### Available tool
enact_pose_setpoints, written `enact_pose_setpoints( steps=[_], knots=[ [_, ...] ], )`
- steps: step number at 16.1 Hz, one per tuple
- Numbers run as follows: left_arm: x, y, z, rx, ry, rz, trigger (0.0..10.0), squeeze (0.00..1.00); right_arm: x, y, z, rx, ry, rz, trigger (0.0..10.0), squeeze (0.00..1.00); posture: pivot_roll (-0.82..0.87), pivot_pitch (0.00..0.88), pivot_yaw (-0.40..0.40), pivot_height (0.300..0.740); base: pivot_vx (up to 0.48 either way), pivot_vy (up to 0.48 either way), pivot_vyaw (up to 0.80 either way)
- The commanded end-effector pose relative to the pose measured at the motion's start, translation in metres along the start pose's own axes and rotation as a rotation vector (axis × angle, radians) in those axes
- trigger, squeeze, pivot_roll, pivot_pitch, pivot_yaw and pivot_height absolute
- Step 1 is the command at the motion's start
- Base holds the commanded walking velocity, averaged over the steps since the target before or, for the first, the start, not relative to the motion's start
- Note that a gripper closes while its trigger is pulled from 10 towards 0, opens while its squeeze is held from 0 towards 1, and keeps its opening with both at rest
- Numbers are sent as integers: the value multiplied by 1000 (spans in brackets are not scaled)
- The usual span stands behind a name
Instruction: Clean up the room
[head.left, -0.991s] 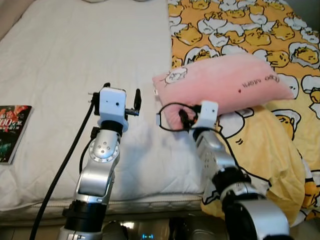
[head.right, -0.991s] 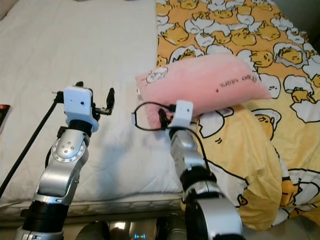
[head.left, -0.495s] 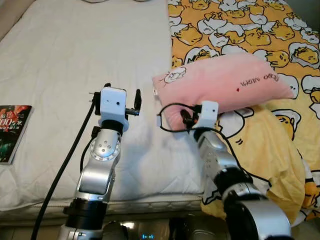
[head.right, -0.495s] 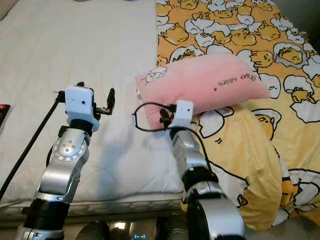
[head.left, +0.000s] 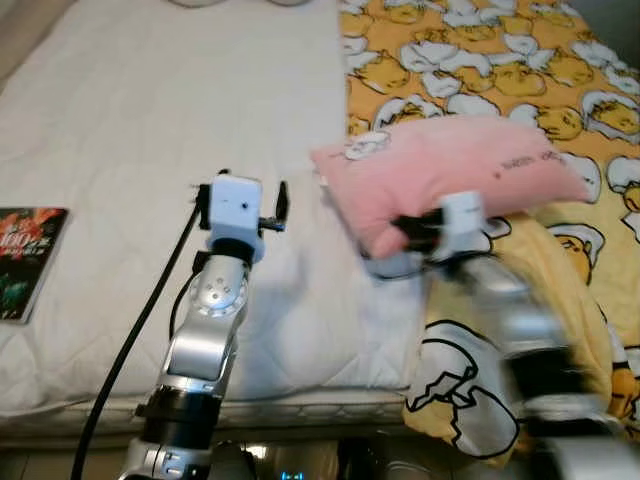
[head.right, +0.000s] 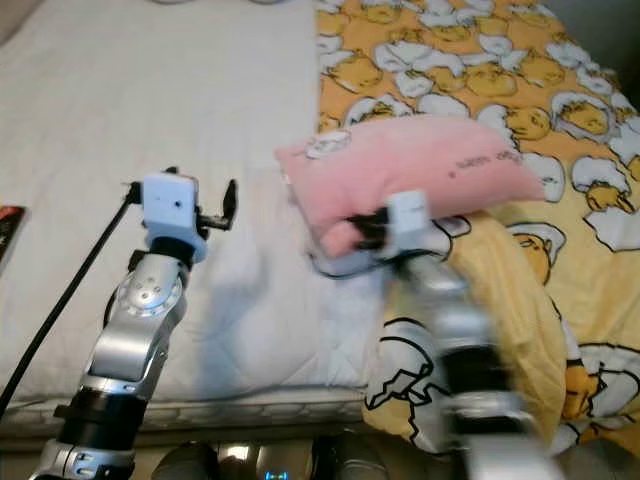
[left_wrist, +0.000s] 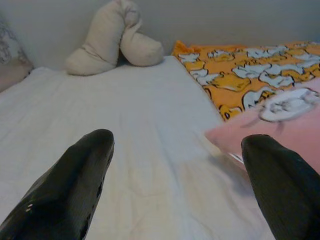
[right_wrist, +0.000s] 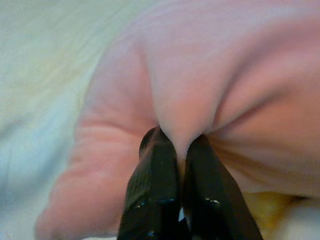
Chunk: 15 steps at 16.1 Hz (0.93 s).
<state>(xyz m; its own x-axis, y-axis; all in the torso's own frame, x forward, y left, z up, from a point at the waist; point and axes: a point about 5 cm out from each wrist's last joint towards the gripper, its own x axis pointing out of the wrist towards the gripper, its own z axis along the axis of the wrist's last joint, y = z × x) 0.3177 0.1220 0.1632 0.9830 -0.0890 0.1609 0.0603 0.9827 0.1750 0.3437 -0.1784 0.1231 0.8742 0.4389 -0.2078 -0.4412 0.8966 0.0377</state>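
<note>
In the left eye view a pink pillow (head.left: 450, 170) lies across the line where the white bed sheet (head.left: 150, 110) meets the orange duck-print blanket (head.left: 560, 80). The right arm is blurred, its wrist pressed up against the pillow's near edge. The left gripper (head.left: 245, 190) is raised over bare sheet, apart from the pillow. A book (head.left: 25, 262) lies flat near the bed's left edge, well apart from both arms.

The right eye view shows the same scene, with the blanket's yellow underside (head.right: 510, 290) bunched up beside the right arm.

In the left wrist view the left gripper's fingers (left_wrist: 75, 185) are spread wide over the sheet; a cream cushion (left_wrist: 112, 42) rests against the wall ahead.

In the right wrist view the right gripper (right_wrist: 181, 150) pinches a fold of the pink pillow, fingers pressed together on the fabric.
</note>
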Motion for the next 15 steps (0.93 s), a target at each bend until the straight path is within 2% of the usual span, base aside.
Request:
enact_pose_setpoints(
  steps=[1, 3, 4, 6, 7, 8, 10, 11, 12, 13, 15],
  knots=[
    [1, -4, -1, -10, 0, -10, 10000, 0, -10, -12, 9, -58, 22, 40, 0, 0, 24, 106, -98, 740, 0, 0, 0],
    [3, -5, -1, -16, -4, -11, 10000, 0, -32, -40, 17, -190, 110, 94, 0, 0, 15, 94, -102, 740, 0, 0, 0],
    [3, -6, 0, -21, -7, -13, 10000, 0, -49, -56, 16, -296, 210, 154, 0, 0, 12, 90, -102, 740, 0, 0, 0],
    [3, -9, 0, -29, -11, -22, 10000, 0, -70, -80, 22, -429, 335, 167, 0, 0, 9, 91, -101, 740, 0, 0, 0],
    [2, -11, -1, -33, -11, -28, 10000, 0, -81, -89, 27, -515, 401, 193, 0, 0, 9, 93, -98, 740, 0, 0, 0],
    [1, -13, 0, -42, -10, -36, 10000, 0, -92, -102, 32, -641, 493, 193, 0, 0, 9, 93, -97, 740, 0, 0, 0],
    [-1, -18, 1, -56, -12, -56, 10000, 0, -107, -124, 47, -821, 626, 111, 0, 0, 10, 95, -94, 740, 0, 0, 0],
    [-2, -19, 1, -61, -12, -62, 10000, 0, -109, -129, 53, -847, 637, 83, 0, 0, 10, 97, -95, 740, 0, 0, 0],
    [-3, -23, 1, -73, -10, -74, 10000, 0, -116, -139, 64, -931, 695, 23, 0, 0, 11, 97, -96, 740, 0, 0, 0],
    [-5, -26, 1, -84, -7, -85, 10000, 0, -128, -155, 75, -1080, 799, -96, 0, 0, 7, 97, -96, 740, 0, 0, 0],
    [-5, -30, 0, -95, -3, -96, 10000, 0, -136, -166, 85, -1156, 847, -187, 0, 0, 6, 97, -100, 740, 0, 0, 0]
  ],
)
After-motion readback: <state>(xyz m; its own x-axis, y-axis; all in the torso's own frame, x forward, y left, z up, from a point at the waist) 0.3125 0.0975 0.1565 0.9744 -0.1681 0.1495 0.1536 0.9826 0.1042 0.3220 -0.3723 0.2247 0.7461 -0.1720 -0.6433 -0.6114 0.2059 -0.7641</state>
